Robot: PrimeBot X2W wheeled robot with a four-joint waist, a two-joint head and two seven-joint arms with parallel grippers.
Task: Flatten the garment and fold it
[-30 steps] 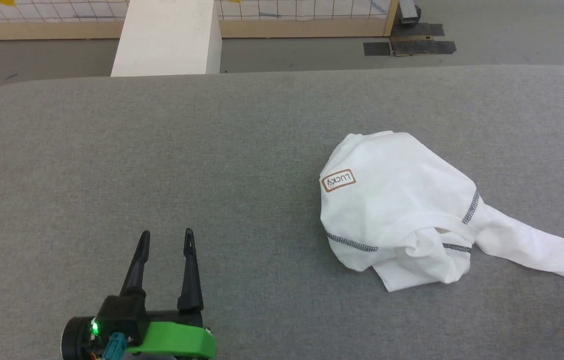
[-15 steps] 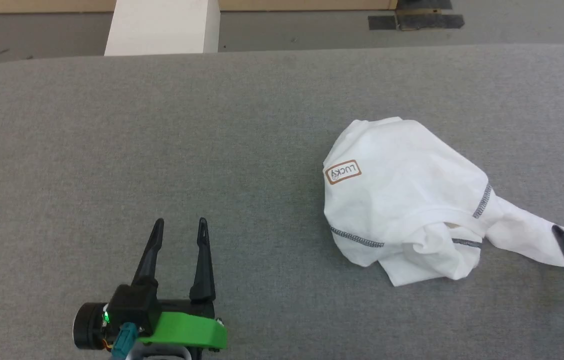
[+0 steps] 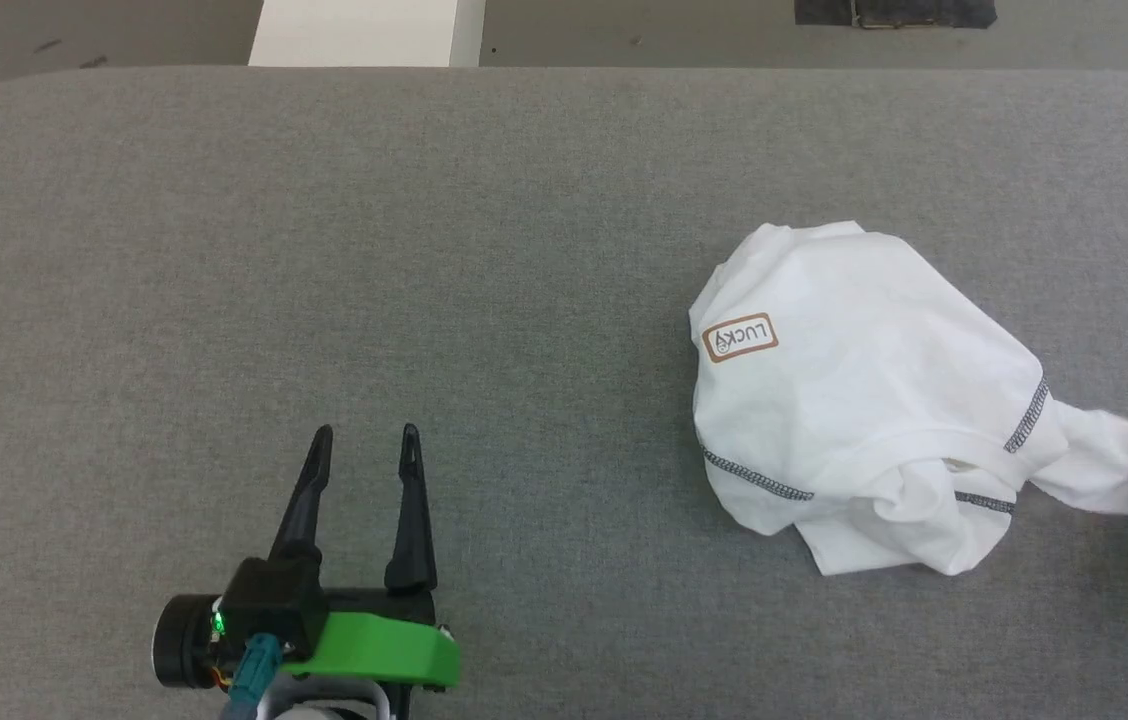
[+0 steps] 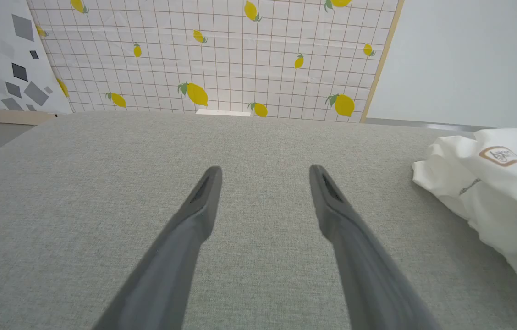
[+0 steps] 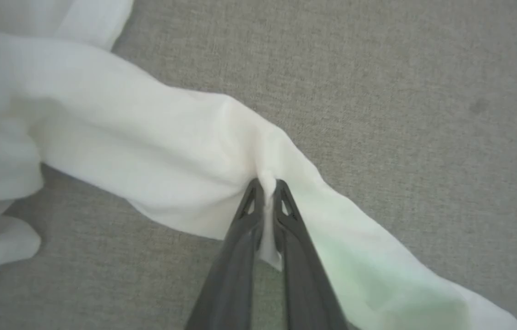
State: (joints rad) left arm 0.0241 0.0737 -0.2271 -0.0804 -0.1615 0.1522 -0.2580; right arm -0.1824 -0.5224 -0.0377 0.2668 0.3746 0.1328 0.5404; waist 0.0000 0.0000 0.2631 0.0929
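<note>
Pinching garment (image 5: 157, 151) fold | right gripper (image 5: 265, 185) | logo (image 3: 739, 337) head-view

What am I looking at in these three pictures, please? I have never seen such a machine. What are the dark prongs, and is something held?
This is a robot with two arms; each ends in a gripper with two long dark fingers. One picture comes from a camera on its head, looking down at a grey table. The other two come from cameras on the wrists, looking along the fingers. On the table lies a crumpled white T-shirt with a small brown logo. The left gripper is open over bare table, holding nothing. The right gripper is shut, pinching a stretched-out part of the T-shirt.
</note>
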